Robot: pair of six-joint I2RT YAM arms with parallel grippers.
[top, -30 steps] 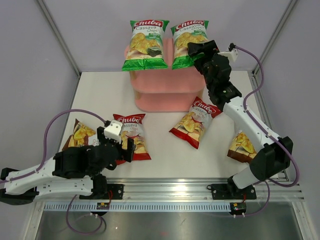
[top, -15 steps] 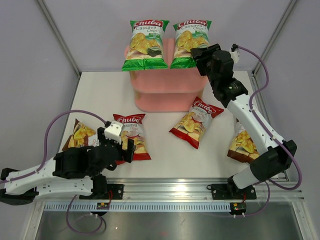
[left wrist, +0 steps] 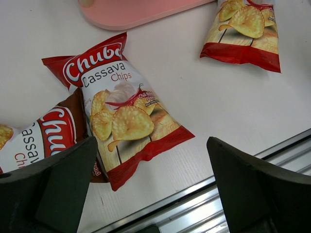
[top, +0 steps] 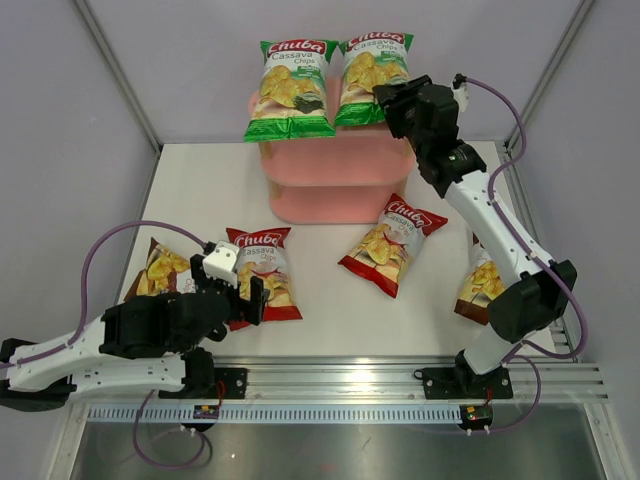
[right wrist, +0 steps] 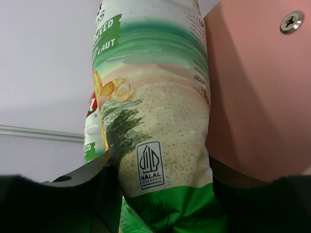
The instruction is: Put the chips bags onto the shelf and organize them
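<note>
The pink shelf stands at the back centre. Two green chips bags rest on its top board, the left one free. My right gripper is shut on the lower right part of the right green bag. In the right wrist view that bag fills the gap between the fingers, next to the pink board. My left gripper is open and empty, over the lower end of a red bag, which also shows in the left wrist view.
A second red bag lies in front of the shelf. A brown bag lies left of the first red bag and partly under it. Another brown bag lies at the right, partly hidden by my right arm. A metal rail runs along the near edge.
My right gripper has pushed the right green bag a little up and left on the top board. The left arm has hardly moved.
</note>
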